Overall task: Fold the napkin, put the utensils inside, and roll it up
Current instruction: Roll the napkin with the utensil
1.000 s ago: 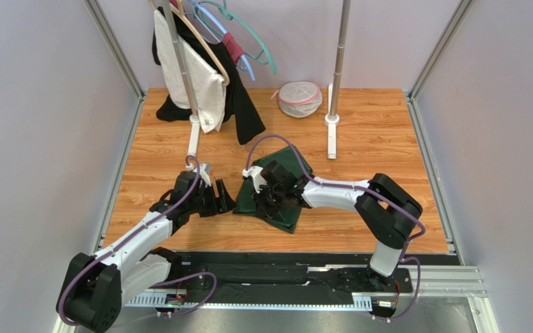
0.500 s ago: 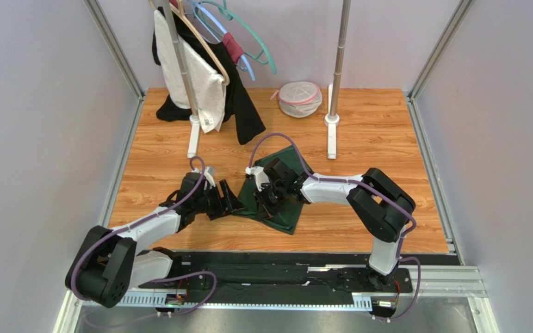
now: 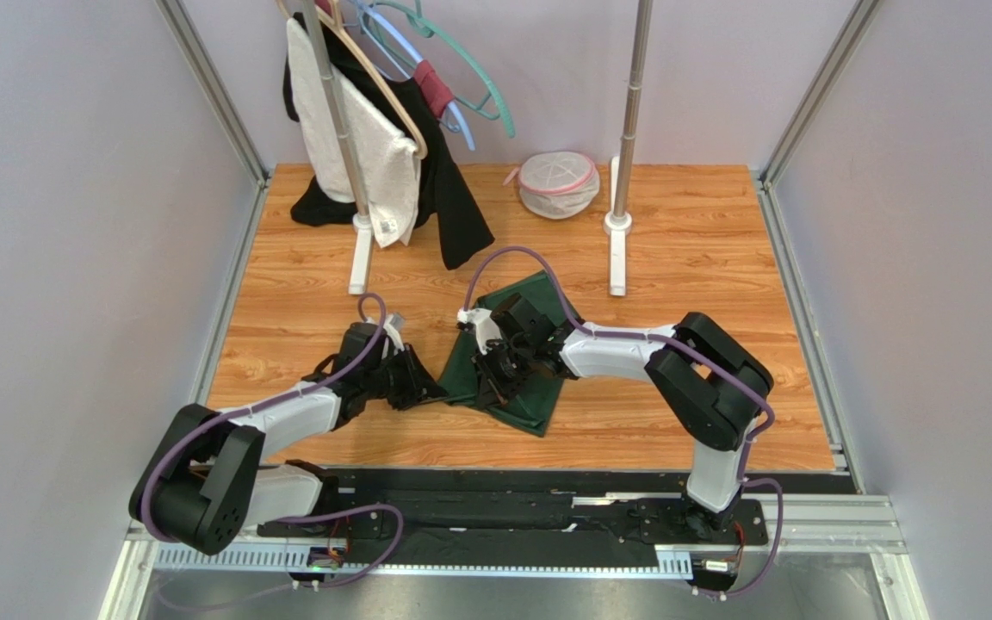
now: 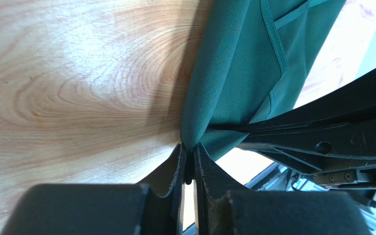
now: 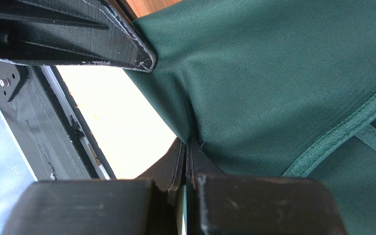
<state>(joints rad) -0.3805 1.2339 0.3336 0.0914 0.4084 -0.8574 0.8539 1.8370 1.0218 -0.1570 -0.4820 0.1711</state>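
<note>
On the table [image 3: 721, 258], left hand [image 4: 189, 147] and right hand [image 5: 187, 144] each pinch the napkin [image 4: 234, 73].

Matt woven green cloth napkin [image 4: 239, 63], glossy grained wood table [image 4: 77, 73], matt black, probably plastic left claw [image 4: 188, 151]

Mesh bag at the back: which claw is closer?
Right. The right claw pinches the green napkin in front of the mesh bag; the left claw grips the napkin's left edge, farther off.
</note>
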